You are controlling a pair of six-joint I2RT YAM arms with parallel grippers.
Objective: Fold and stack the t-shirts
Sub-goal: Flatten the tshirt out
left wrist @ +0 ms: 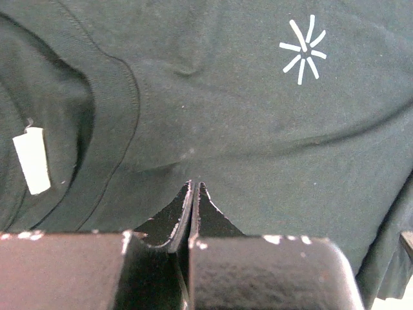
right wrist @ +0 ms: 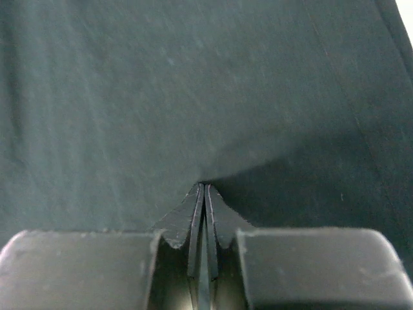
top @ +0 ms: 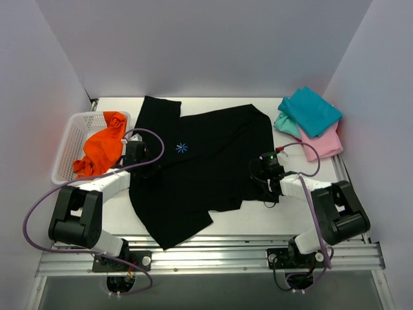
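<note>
— What's nearest?
— The left gripper (left wrist: 195, 187), pressed together on the black t-shirt (top: 206, 161) by its collar. The right gripper (right wrist: 204, 187) pinches a fold.
— Beyond?
— The shirt sprawls across the white table (top: 258, 221). An orange t-shirt (top: 103, 145) fills the mesh basket (top: 66, 147) on the left, and a teal t-shirt (top: 313, 110) lies on a pink t-shirt (top: 324, 144) far right. White walls (top: 206, 45) behind.

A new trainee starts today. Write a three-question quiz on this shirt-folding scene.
1. Multiple choice: what lies in the white plastic mesh basket? A) a teal shirt B) an orange cloth shirt C) a towel
2. True or false: the left hand and right hand stand wide open over the large black cloth t-shirt.
3. Fill in: on its near side, the folded teal cloth shirt overlaps a ___ one.
Key: 1 B; 2 false, both are shut; 3 pink shirt.
</note>
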